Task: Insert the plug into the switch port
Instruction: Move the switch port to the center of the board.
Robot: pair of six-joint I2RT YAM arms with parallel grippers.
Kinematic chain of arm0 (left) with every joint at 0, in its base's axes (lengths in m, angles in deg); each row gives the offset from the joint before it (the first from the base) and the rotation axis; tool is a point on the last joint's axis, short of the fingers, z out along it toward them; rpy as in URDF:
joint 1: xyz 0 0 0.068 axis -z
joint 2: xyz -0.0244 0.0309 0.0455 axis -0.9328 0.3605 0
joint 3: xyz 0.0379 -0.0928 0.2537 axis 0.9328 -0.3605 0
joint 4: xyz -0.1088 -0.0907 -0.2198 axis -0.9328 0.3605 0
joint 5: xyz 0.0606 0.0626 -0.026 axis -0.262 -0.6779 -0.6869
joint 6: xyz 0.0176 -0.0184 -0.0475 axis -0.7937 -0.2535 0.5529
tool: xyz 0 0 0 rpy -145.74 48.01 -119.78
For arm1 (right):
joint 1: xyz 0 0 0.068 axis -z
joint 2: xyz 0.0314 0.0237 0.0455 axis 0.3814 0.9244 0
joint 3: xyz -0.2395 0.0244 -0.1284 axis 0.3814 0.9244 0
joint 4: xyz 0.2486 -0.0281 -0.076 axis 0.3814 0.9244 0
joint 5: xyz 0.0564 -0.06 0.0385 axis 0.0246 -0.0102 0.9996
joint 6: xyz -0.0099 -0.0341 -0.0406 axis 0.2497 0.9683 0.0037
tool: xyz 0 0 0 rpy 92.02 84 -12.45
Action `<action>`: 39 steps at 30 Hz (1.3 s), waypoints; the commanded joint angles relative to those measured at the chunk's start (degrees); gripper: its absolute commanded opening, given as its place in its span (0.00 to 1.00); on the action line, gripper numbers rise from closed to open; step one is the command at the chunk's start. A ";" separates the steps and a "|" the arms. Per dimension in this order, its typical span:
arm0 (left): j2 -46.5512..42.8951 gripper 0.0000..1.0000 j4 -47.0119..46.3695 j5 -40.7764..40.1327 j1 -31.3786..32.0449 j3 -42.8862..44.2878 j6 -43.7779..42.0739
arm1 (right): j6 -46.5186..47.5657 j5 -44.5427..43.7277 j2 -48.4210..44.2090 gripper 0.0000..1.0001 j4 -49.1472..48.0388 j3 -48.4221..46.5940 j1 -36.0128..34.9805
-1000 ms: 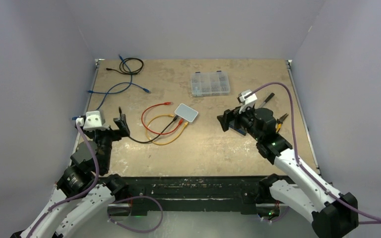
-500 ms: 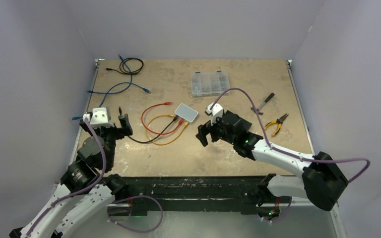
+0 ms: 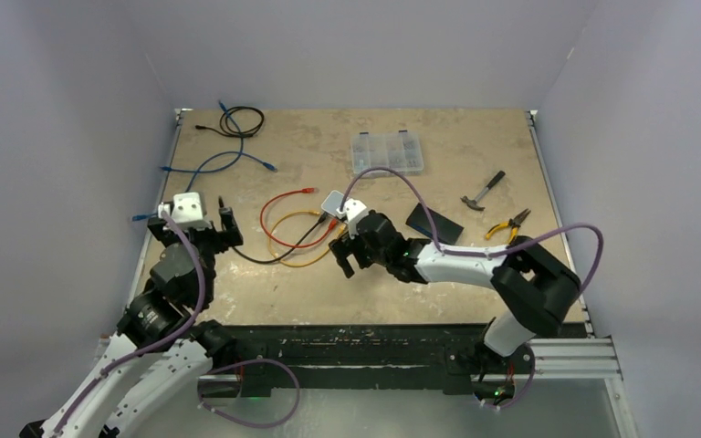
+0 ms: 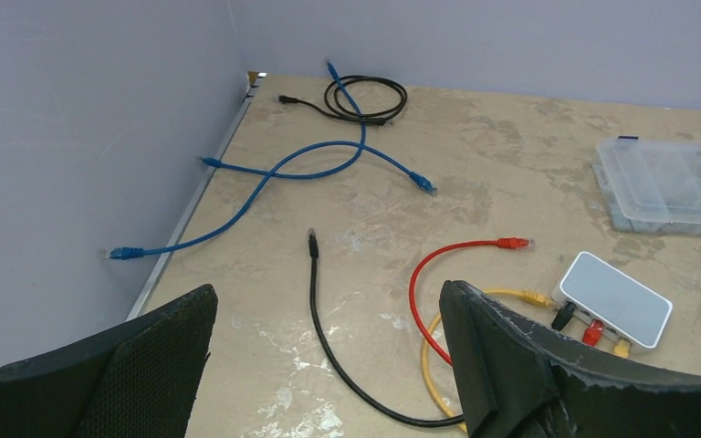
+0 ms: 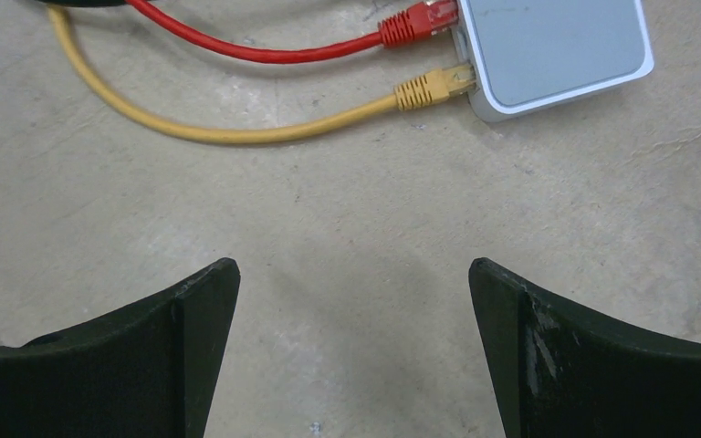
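Note:
The small white switch (image 4: 613,299) lies mid-table, half hidden under my right wrist in the top view (image 3: 332,199). Red (image 5: 408,28) and yellow (image 5: 427,88) plugs sit in its ports, with a black one beside them. Several plugs lie loose: red, black, yellow and blue ones. My left gripper (image 4: 329,294) (image 3: 193,234) is open and empty, high above the table. My right gripper (image 5: 354,269) (image 3: 345,254) is open over bare table, just on the near side of the switch.
A clear parts box (image 3: 386,153) stands at the back. A flat black card (image 3: 434,224), a hammer (image 3: 484,190) and pliers (image 3: 507,224) lie to the right. A blue cable (image 3: 219,164) and a coiled black cable (image 3: 242,120) lie at the back left by the wall.
My right arm has swung left from the table's right side to the switch, uncovering the black card. My left gripper has edged slightly forward. Both stayed open.

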 commanded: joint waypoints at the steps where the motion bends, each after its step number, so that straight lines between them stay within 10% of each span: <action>1: 2.11 0.91 -0.71 0.78 -1.35 -0.67 0.72 | -2.46 -5.44 6.15 0.99 -0.60 -4.42 -0.17; 22: 2.75 0.91 -2.95 6.76 -7.92 -1.00 0.24 | -6.40 -6.91 34.34 0.99 -4.91 -38.94 13.45; 39: 0.72 0.91 -2.33 9.69 -7.90 -0.82 0.94 | -9.96 -5.65 -0.82 0.99 -2.22 -10.73 23.42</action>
